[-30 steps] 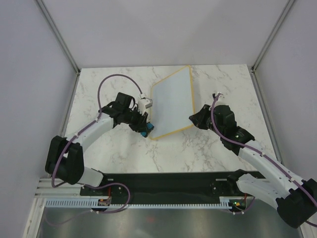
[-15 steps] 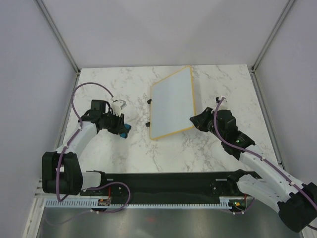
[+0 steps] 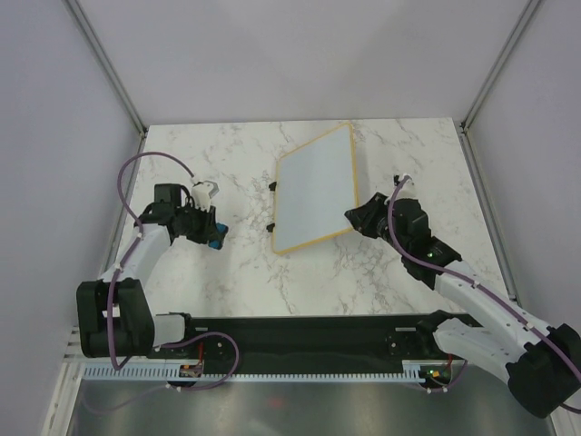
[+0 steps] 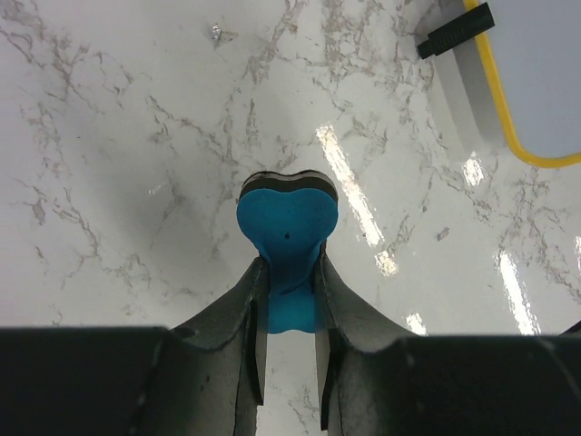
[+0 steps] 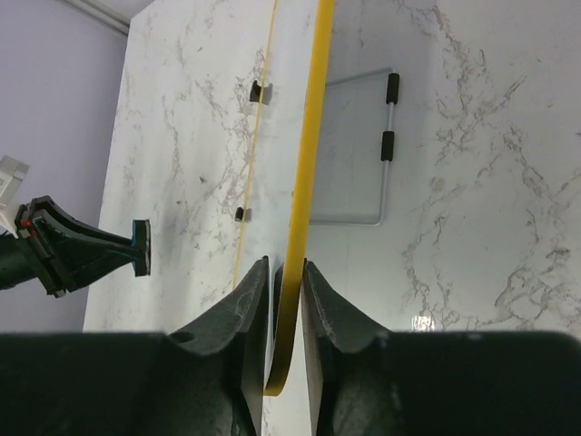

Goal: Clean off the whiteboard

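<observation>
Yellow-framed, the whiteboard (image 3: 316, 191) stands tilted near the middle of the marble table (image 3: 227, 282), and we see its near right corner caught between the jaws of the right gripper (image 3: 352, 218), which pinch the thin frame edge-on from both sides. Our left gripper (image 4: 289, 272) hangs well apart to the board's left, jaws clamped on a blue eraser (image 4: 287, 222).

The left arm (image 3: 145, 245) is bent and tucked toward its own side, and the left gripper (image 4: 289, 272) is pinched tight on a blue eraser (image 4: 287, 218) (wrist angled down). The right arm (image 3: 463, 291) stretches forward, and the right gripper (image 5: 286, 272) seems to nip the rim of the whiteboard (image 3: 316, 191).
</observation>
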